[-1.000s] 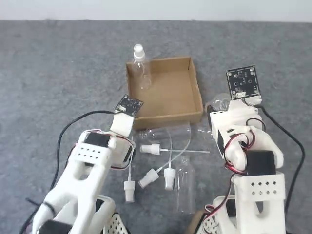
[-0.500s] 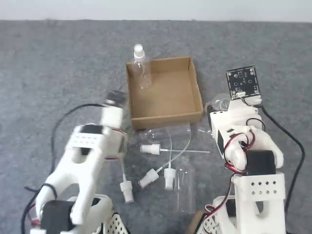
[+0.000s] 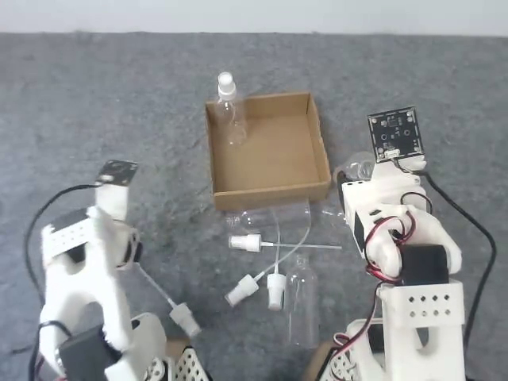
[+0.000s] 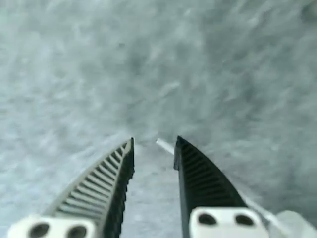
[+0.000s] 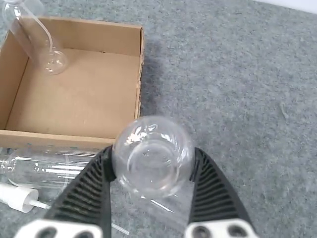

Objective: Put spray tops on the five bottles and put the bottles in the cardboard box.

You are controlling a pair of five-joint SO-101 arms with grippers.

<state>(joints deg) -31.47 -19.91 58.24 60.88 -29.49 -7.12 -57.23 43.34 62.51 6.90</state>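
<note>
Beside cardboard box | right wrist view: right fingers clasp bottle

No text or label can be read anywhere

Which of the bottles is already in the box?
The capped bottle leaning in the cardboard box's far-left corner. The rest are outside it, one held in the right tool.

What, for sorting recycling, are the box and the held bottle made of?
The box looks like brown matte cardboard: folded walls, raw edges. The held bottle is clear, glossy, likely plastic, possibly glass; grey carpet shows through, highlights glint.
</note>
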